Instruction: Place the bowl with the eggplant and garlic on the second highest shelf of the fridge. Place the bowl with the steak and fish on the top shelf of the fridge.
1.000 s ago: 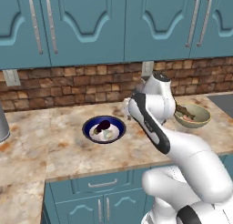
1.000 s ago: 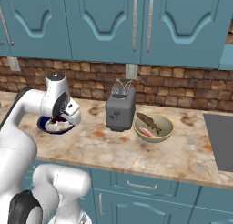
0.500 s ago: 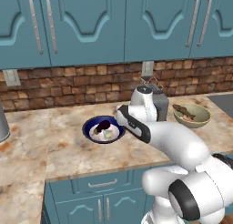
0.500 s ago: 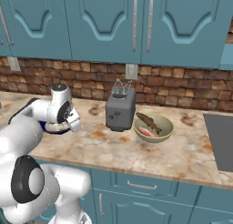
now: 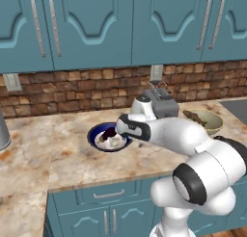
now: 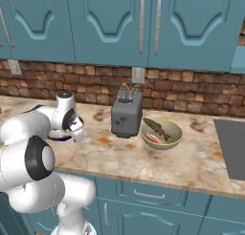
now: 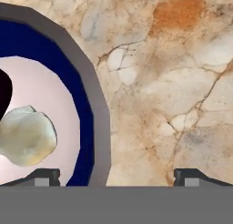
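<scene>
"What is the white robot arm doing?"

"It bends low over the speckled tan stone desk (image 5: 53,159). Its gripper (image 7: 116,175) hangs right at the rim of the round dark blue bowl with a white inside (image 5: 96,133). The two little dark fingertips (image 7: 43,176) are spread wide apart, one over the bowl and one over the bare desk. They pinch nothing."

"What is in that bowl?"

"A small pale white garlic bulb (image 7: 26,135) and a small dark purple eggplant (image 5: 109,132) just beside it."

"Where is the other bowl?"

"The round tan bowl (image 6: 161,134) sits on the same desk, just beside the grey metal toaster (image 6: 126,116), on the side away from the blue bowl. A slim brownish fish (image 6: 157,128) lies across it, and a flat pink steak (image 6: 152,138) is under the fish. The toaster stands between the two bowls."

"Can you read any words or labels?"

"No, I see no writing I can read. Behind the desk is a brown brick wall (image 5: 72,89), and teal cupboard doors with long silver handles (image 5: 91,24) hang above it."
</scene>
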Tool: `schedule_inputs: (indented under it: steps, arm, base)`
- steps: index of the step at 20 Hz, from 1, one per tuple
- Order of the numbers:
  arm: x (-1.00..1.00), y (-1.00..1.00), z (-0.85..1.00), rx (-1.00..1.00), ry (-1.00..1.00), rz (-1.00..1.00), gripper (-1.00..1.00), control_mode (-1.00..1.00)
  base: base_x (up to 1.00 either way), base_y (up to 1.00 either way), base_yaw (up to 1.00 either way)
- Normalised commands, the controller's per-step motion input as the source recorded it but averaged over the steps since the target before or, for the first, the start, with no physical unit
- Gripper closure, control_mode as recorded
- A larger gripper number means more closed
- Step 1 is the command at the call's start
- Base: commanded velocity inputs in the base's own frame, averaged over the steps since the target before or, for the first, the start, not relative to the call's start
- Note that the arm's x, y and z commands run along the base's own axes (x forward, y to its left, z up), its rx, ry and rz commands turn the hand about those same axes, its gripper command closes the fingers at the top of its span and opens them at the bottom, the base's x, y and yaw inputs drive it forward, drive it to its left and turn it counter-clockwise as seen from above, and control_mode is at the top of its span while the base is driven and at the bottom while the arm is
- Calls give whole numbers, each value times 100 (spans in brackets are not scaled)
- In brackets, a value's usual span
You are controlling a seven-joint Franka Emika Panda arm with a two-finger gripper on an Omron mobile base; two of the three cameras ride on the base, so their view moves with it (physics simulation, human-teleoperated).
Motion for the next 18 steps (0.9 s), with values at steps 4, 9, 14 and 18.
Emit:
schedule_inputs:
  steps: [4,9,14,18]
  arm:
    - [33,17,-24,0,4,0,-100,-100]
    - [24,11,-33,0,4,-1,-100,-100]
    - [21,8,-29,0,0,-1,100,-100]
    - [1,3,-2,0,0,0,100,-100]
  base:
    - [0,0,0]
    - [0,0,0]
    - [0,0,0]
    - [0,0,0]
